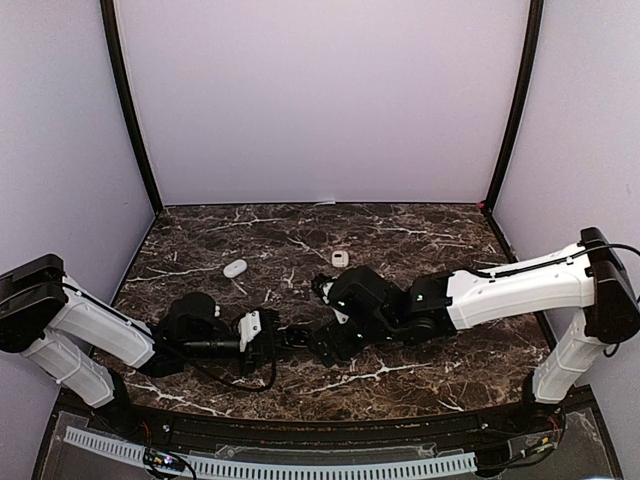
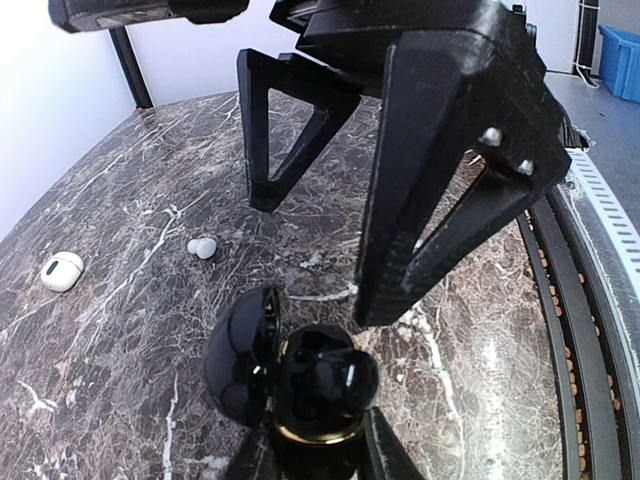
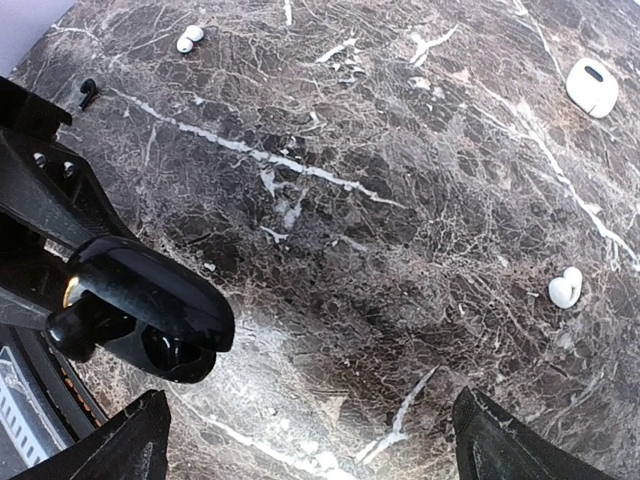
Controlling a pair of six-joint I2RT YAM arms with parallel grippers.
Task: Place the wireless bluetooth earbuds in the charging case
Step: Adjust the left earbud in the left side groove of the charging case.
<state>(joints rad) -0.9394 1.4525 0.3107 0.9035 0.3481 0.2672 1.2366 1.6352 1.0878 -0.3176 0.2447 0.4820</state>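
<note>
Status: early, no insertion visible yet.

- Left claw point(image 2: 320, 452) is clamped on the black charging case point(image 2: 318, 385), lid flipped open. It sits centre-left, toward the near edge of the bench point(image 1: 430, 225).
- Right claw point(image 3: 310, 400) hangs just over the case, fingers apart, nothing in them.
- Buds are loose on the bench: 1 white earbud point(image 3: 565, 290) and a second white earbud point(image 3: 187, 38), both well apart from the case.
- Small black piece point(image 3: 88, 92) lies near the second bud. Could be a black bud, but it's too small to tell.
- Case pockets read dark and glossy, so I can't tell if anything is seated.
- White case point(image 1: 235, 268) lies left of centre, mid-bench. A smaller white item point(image 1: 340, 258) with a dark spot lies right of it.

Left to do, my read: the right claw picks up each bud, orients it and seats it in a pocket while the left claw holds the case steady. That's basically the whole job.

Markings: no brand, label or text readable anywhere. The smaller white item shows only a dark oval mark in the right wrist view.
</note>
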